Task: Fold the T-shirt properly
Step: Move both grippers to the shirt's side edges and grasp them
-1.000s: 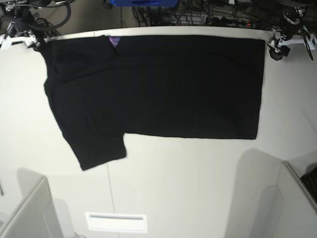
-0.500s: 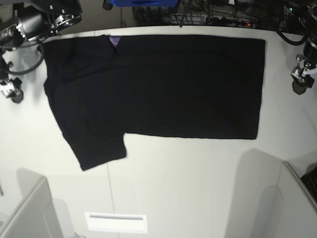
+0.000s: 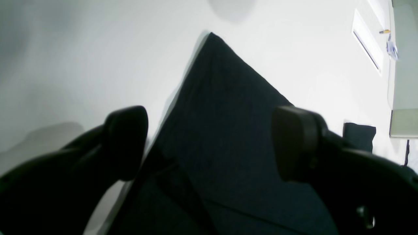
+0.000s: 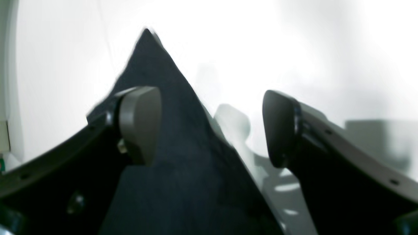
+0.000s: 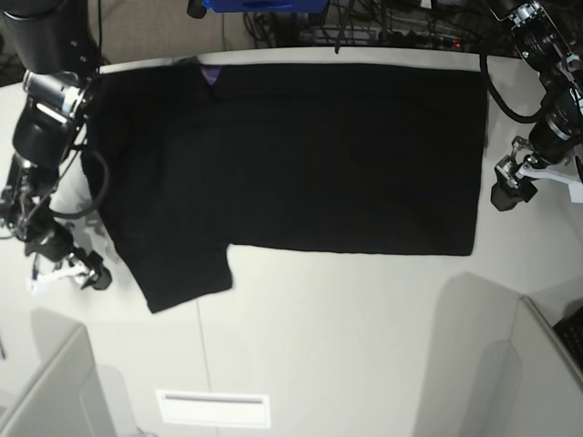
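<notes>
t-shirt (image 5: 291, 155), black and lying flat on the white surface (image 5: 346, 337), is spread sideways along the far edge, one sleeve jutting toward the near side at the base view's left and a sliver of purple print showing at its top edge. a second ago both arms sat at the far corners; they have since swung down along the two short ends of the cloth. the right pincer (image 5: 68, 269) now sits just beside the sleeve, and the left pincer (image 5: 512, 182) just beside the hem edge. both are released, jaws spread wide and holding nothing; each wrist view looks down on a corner of cloth between them. i judge this as lining up for the next fold's grasp. no brand, label or writing can be read.
</notes>
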`<state>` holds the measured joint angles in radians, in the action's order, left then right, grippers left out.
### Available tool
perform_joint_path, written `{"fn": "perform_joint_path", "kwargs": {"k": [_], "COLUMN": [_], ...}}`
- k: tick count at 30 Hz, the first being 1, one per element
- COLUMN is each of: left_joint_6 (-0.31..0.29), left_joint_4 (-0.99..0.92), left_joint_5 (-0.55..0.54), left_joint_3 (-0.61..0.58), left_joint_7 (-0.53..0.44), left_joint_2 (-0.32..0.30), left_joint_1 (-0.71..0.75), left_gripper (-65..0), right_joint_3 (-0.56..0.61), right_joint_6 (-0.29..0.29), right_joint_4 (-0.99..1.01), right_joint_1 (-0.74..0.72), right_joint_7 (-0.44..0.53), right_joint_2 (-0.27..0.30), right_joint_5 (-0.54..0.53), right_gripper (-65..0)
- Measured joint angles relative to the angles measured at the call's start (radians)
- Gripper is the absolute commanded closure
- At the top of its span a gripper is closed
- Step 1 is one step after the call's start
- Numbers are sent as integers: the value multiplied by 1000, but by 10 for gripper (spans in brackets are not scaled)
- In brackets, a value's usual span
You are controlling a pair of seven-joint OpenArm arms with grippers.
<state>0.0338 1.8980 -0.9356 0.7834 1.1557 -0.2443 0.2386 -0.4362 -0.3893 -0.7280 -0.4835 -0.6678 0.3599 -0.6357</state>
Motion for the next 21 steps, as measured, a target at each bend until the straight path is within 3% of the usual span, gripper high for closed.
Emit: {"fn": "perform_joint_path", "kwargs": {"k": [9,18,21], "left_joint_6": [0,3,3], "left_joint_4": [-74,-186,-208], "left_joint_5": [-5,-4,-4], "left_joint_3": [-5,0,-2], "left_joint_7": [2,-90,-92], "left_joint_2": [-57,-92,-106], "left_joint_1": [-9,-1,-8], "left_gripper": [-569,-569,-569], "right_joint_3": [269,292,292], "right_joint_6": [-4,-23,-76], "right_joint_4": [299,303,290], "right_joint_1": [-127,-120,-119], "right_joint_7": [158,133,86], "right_joint_2": [18,23,23], "right_joint_5": [-19,-31,-26], "right_gripper": [-453,-450,-383]}}
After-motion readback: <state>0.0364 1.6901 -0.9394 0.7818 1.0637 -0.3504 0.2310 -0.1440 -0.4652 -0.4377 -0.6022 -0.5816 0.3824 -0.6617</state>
